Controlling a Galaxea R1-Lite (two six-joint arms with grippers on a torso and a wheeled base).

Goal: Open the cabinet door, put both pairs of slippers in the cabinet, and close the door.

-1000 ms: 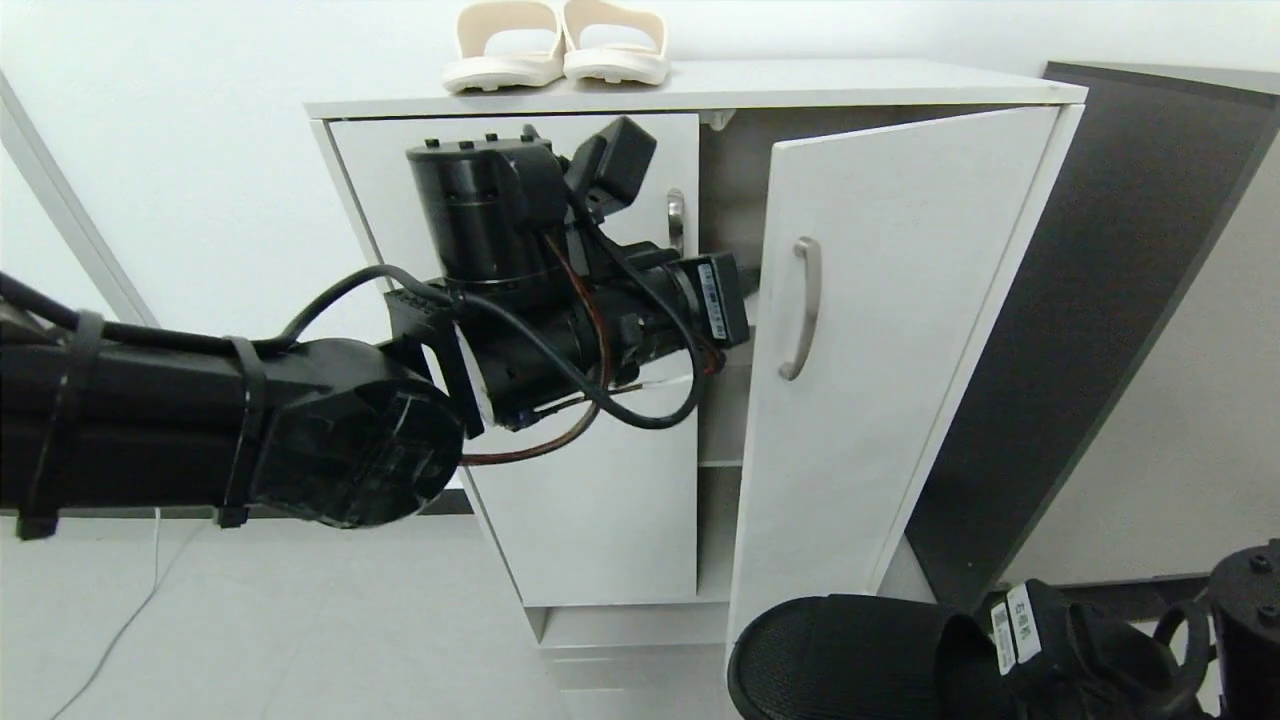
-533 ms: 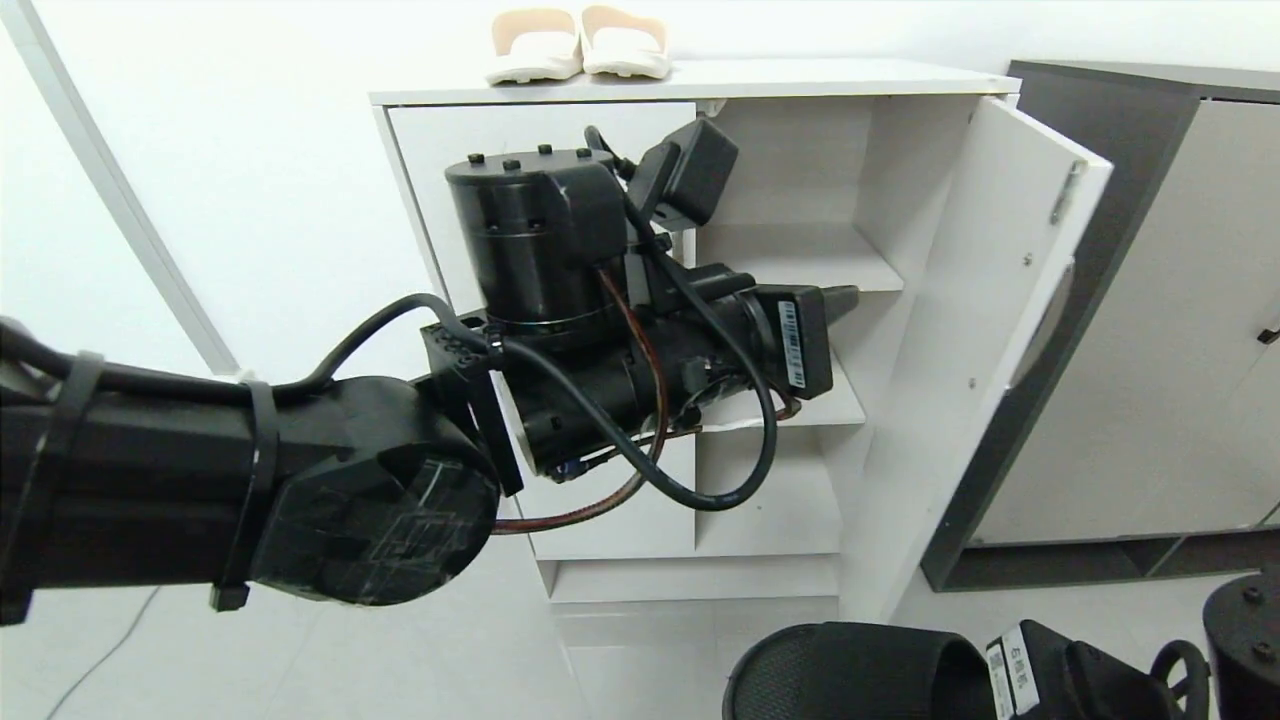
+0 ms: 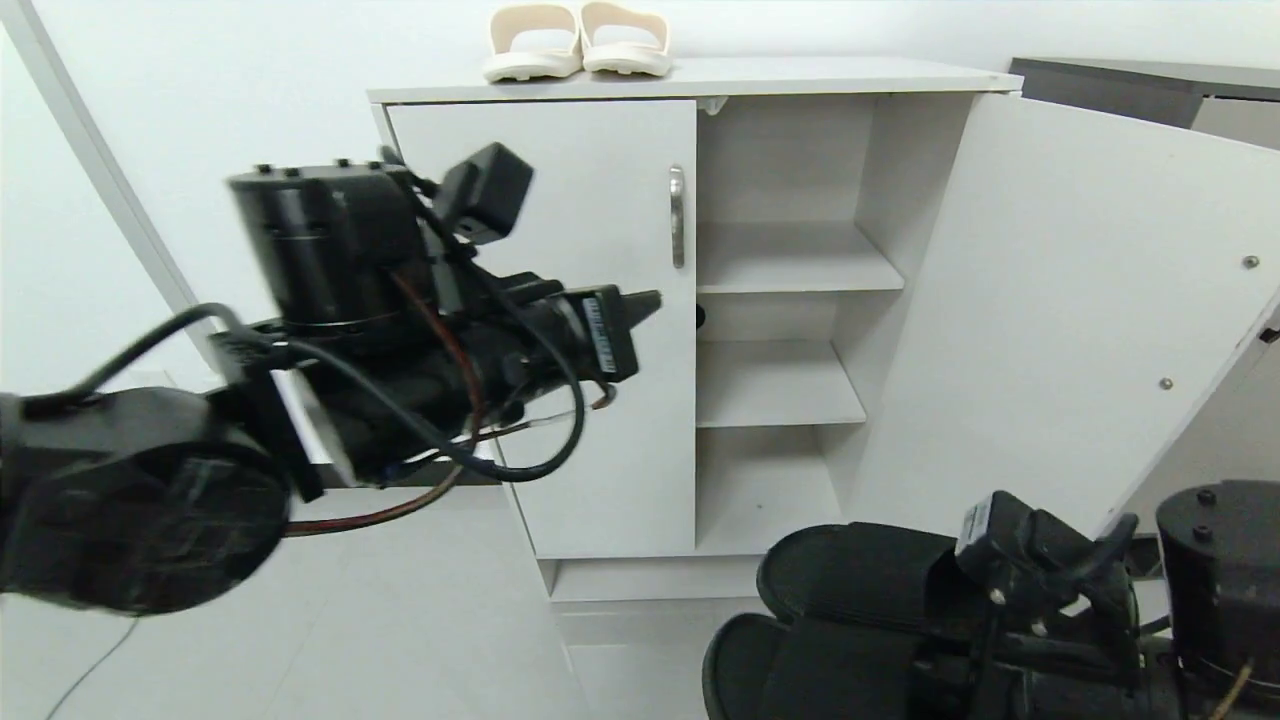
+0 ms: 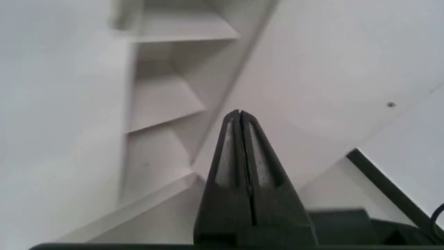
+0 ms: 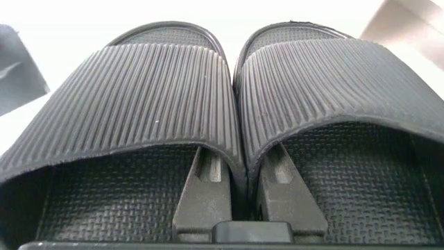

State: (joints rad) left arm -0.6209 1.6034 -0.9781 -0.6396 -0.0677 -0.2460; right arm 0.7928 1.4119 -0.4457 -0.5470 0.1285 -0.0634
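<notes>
Right claw point(image 5: 243, 170) pinches the black slippers point(image 5: 166, 90), left claw point(image 4: 239, 135) is closed empty; door point(image 3: 1080, 300) open, neither pair shelved, beige slippers point(image 3: 578, 40) atop cabinet point(image 3: 850, 75).

Open shelves point(image 3: 780, 385) beside shut door point(image 3: 600, 330)

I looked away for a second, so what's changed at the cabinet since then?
The right door swung from barely ajar to wide open. The left claw, shut, drew back from its edge toward the robot's left. The black slippers, held in the right claw, rose higher in the head view. The beige slippers stayed on the cabinet top; the left door stayed shut.
</notes>
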